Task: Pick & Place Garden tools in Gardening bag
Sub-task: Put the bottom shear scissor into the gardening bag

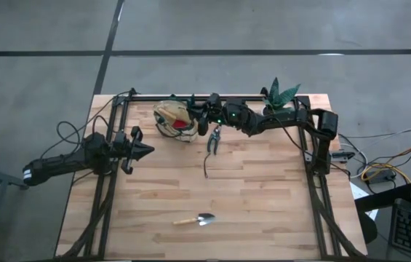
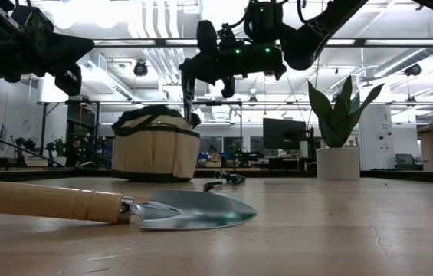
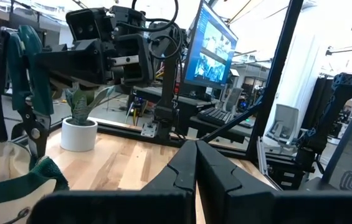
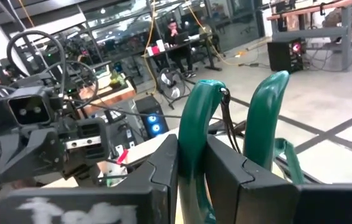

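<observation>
The tan gardening bag (image 1: pixel 169 115) stands at the table's far edge with a red piece (image 1: pixel 181 123) inside it. My right gripper (image 1: pixel 196 118) reaches level from the right and is shut on green-handled pruning shears (image 3: pixel 31 118). They hang just above the bag's rim (image 2: pixel 155 115). A second pair of shears (image 1: pixel 214 140) and a thin dark stick (image 1: pixel 206 167) lie flat on the table right of the bag. A wooden-handled trowel (image 1: pixel 196 219) lies near the front edge. My left gripper (image 1: pixel 149 151) waits shut at the table's left, holding nothing. My right gripper pinches one green handle (image 4: pixel 191 146) of the shears between its two fingers; the other handle (image 4: pixel 266 118) stands outside the fingers. The fingers come level from the table's right. The shears hang upright, blades (image 2: pixel 188 103) pointing down, clear of the table and over the bag.
A potted plant in a white pot (image 1: pixel 281 94) stands at the far right corner, behind my right arm. A black frame (image 1: pixel 110 116) runs along the table's left, far and right edges. Bare wood lies in the middle and near part of the table around the trowel.
</observation>
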